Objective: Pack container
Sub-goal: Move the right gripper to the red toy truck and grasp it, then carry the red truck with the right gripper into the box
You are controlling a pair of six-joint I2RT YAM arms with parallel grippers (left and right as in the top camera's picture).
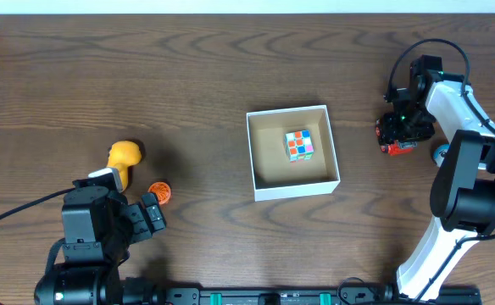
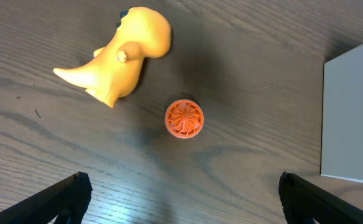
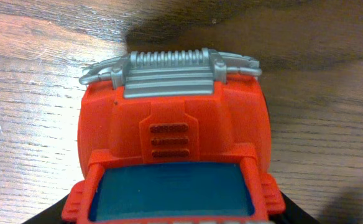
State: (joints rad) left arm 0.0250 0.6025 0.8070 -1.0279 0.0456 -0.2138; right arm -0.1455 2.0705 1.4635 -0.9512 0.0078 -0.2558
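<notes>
We find the container [image 1: 298, 187] near the middle of the table, a square white box with low walls and a brown inside, open to the overhead camera. A many-coloured puzzle cube [image 1: 298, 145] sits in it, towards the far right corner. One white wall of the box also shows at the right edge of the left wrist view.

To the right of the box, well apart from it, the right gripper [image 3: 178, 210] is down over a red toy truck [image 3: 175, 124]. Its dark fingers [image 3: 296, 210] show at both flanks of the truck, set wide, with the truck's grey grille and blue windscreen filling the gap. We cannot tell whether the pads actually press on the truck. A small pale blue thing [image 1: 440, 154] lies just beside the right arm, too hidden for us to name.

On the other side, the left gripper [image 2: 183, 182] stands wide open and holds nothing. A small round orange disc [image 2: 183, 118] lies on the wood ahead of its fingers, untouched, and a yellow dinosaur toy [image 2: 122, 59] lies on its side just beyond, apart from the disc.

Everything rests on a dark brown wood-grain table [image 1: 188, 76]. We see a pale strip [image 1: 230, 5] beyond its far edge.
</notes>
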